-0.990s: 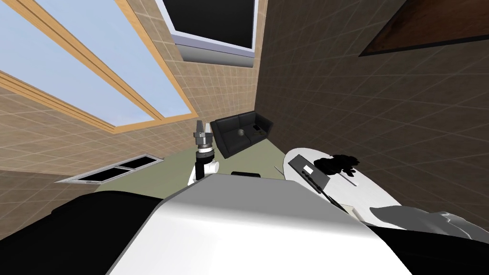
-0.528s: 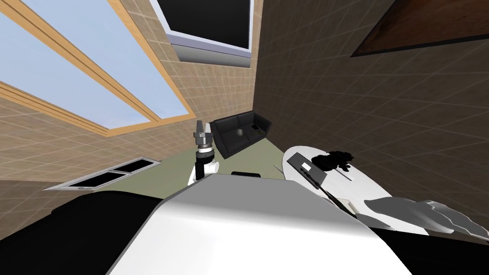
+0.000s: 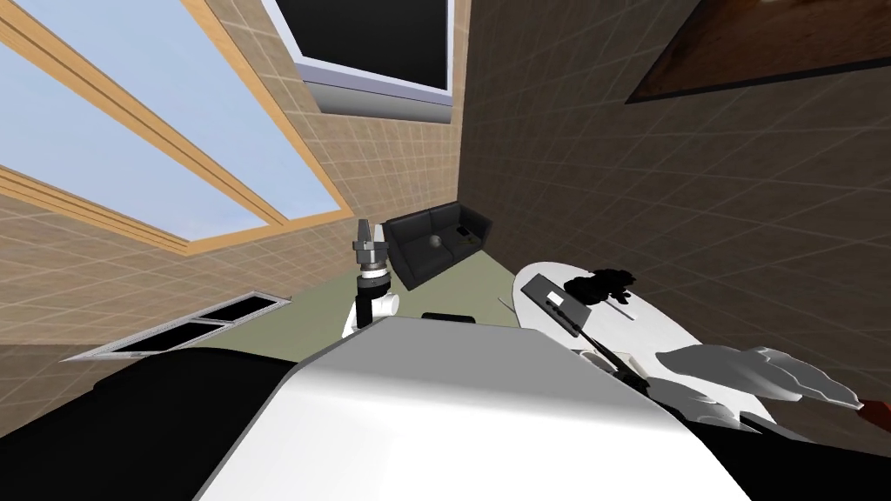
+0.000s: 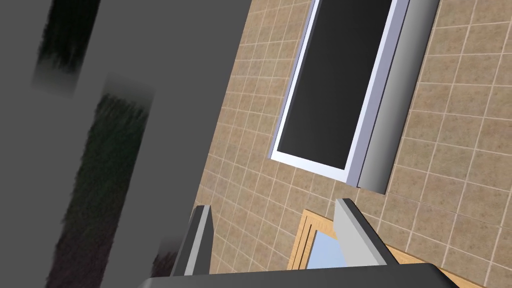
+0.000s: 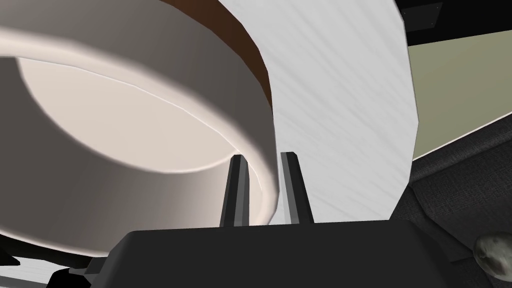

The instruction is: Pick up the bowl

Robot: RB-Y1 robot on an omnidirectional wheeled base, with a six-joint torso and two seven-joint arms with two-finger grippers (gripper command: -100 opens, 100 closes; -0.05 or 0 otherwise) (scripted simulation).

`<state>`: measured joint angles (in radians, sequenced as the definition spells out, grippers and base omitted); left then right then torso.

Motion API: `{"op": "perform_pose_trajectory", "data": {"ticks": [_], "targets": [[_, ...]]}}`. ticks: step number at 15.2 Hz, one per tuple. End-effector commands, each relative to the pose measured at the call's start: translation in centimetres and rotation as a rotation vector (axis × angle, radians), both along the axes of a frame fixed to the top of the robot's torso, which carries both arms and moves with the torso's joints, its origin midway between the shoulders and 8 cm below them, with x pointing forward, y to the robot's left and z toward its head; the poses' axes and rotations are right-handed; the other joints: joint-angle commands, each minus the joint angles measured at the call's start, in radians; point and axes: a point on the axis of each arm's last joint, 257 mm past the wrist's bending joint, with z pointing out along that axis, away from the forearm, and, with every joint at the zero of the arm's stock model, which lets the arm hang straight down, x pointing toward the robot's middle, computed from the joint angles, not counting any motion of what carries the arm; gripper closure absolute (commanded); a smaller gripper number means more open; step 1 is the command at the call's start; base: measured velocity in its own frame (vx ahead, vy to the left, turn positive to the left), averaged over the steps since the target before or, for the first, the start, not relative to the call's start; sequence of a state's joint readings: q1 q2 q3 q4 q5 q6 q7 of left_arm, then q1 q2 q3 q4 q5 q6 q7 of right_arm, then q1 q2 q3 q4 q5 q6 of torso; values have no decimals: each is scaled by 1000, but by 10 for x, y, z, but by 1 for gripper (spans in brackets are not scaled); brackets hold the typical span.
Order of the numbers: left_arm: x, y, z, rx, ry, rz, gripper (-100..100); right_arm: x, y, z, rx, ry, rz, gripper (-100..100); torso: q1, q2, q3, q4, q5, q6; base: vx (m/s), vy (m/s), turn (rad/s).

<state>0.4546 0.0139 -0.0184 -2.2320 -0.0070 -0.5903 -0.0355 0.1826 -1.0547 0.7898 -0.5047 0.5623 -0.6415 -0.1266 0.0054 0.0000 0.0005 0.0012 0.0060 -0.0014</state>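
The right gripper [image 5: 263,156] is narrowed onto the bowl [image 5: 125,125], pinching its wall close to the rim. One of its fingers [image 5: 239,185] stands inside the bowl and the other outside, both pressed against the wall. The bowl is round and straight-sided, pale cream inside, with a brown band showing on its outer wall. It sits at about 10 o'clock from the fingertips and spreads wide from there. Just beyond the bowl, at 1 o'clock from the fingers, lies the white table [image 5: 340,100]; the bowl may be resting on it, but the base is hidden. Past the table's edge, at 2 o'clock, is an olive floor [image 5: 450,100].

In the head view the same table is a white oval at the robot's 2 o'clock. It carries a flat dark slab [image 3: 557,303] and, just beside it, a black clump [image 3: 600,283]. At 12 o'clock a dark sofa [image 3: 409,257] stands in the corner of the room with a small grey ball [image 3: 432,241] on its seat.

The left gripper [image 3: 368,229] is raised at 11 o'clock, well apart from the table, fingers spread wide and holding nothing.
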Motion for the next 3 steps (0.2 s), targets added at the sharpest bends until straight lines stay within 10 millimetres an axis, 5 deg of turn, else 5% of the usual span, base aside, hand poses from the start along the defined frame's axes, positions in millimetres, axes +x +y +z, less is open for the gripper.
{"op": "perform_pose_trajectory", "data": {"ticks": [1, 3], "targets": [[0, 0, 0, 0, 0, 0, 0, 5, -5, 3, -9, 5, 6, 100, 0, 0, 0, 0, 0, 0, -19, 14, -84], [0, 0, 0, 0, 0, 0, 0, 4, -4, 2, -6, 4, 5, 100, 1, 0, 0, 0, 0, 1, -9, 9, -19]]}}
